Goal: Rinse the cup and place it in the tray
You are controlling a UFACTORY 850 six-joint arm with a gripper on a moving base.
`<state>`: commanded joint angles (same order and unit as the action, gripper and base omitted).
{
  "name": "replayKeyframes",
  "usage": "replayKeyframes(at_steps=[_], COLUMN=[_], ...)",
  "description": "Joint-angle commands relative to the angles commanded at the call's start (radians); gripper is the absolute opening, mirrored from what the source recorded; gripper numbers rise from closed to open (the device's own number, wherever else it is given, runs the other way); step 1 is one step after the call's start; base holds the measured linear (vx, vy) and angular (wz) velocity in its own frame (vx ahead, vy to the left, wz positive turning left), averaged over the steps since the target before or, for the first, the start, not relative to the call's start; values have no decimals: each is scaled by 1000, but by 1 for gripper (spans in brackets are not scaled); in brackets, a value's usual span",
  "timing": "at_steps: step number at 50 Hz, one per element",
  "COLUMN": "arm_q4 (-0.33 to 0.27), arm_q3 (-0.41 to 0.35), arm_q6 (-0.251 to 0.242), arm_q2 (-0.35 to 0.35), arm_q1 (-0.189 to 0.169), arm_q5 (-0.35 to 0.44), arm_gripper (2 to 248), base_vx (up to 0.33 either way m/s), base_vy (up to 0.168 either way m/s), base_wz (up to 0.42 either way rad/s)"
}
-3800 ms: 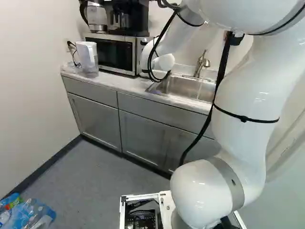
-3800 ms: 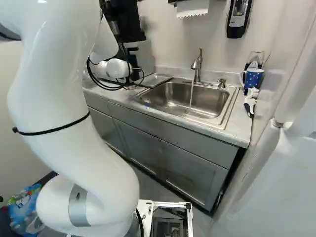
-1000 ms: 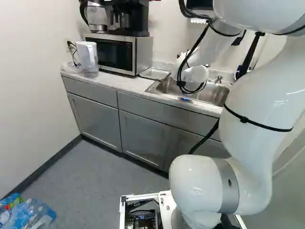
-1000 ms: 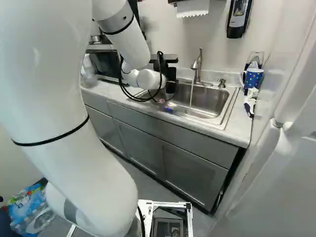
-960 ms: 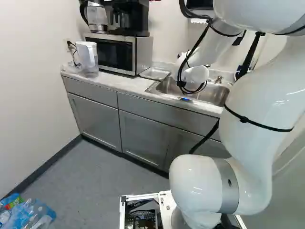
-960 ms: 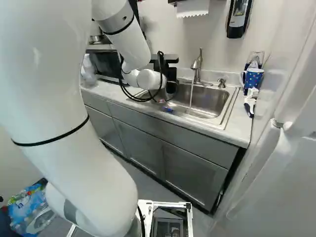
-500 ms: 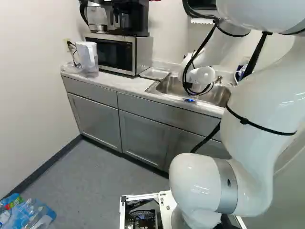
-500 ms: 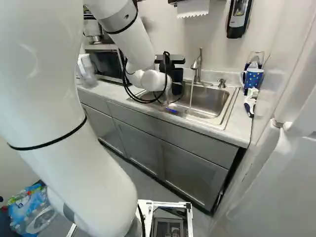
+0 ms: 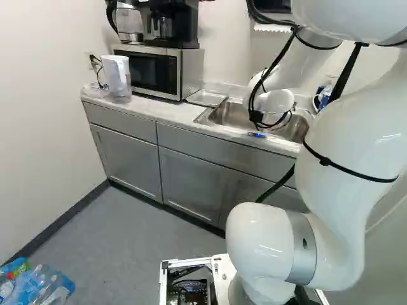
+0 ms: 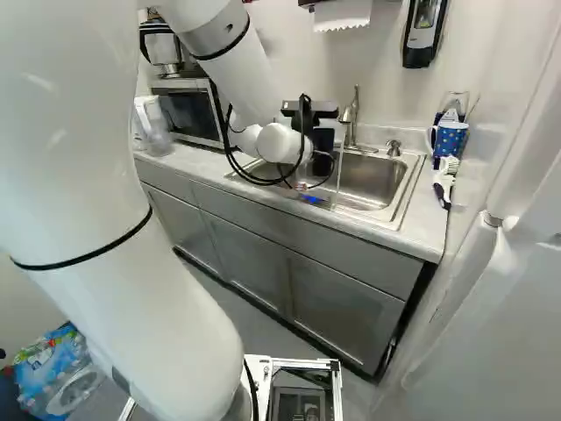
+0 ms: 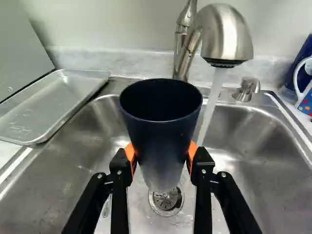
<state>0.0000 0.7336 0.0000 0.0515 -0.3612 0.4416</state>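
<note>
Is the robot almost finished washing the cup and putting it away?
Not quite. Done: the water is running, and the end effector has the dark cup gripped. In hand: the cup is over the sink, beside the stream. Left: probably rinsing, though I can't tell if any has happened, then placing it in the tray.

A coffee maker (image 9: 183,24) sits on the microwave (image 9: 154,72) beside a pitcher (image 9: 116,75).
</note>
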Motion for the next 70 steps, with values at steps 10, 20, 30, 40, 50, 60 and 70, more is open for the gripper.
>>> replayKeyframes(at_steps=[10, 20, 30, 40, 50, 60, 70], arm_q4=[0, 0, 0, 0, 0, 0, 0], arm_q3=[1, 12, 28, 45, 58, 58, 58], arm_q6=[0, 0, 0, 0, 0, 0, 0], arm_q2=[1, 12, 26, 43, 55, 55, 55], arm_q1=[-20, -37, -53, -65, -73, -73, -73], arm_q5=[-46, -93, -104, -104, -104, -104, -104], arm_gripper=[121, 121, 121, 121, 121, 121, 121], base_vx=[0, 0, 0, 0, 0, 0, 0], base_vy=[0, 0, 0, 0, 0, 0, 0], base_wz=[0, 0, 0, 0, 0, 0, 0])
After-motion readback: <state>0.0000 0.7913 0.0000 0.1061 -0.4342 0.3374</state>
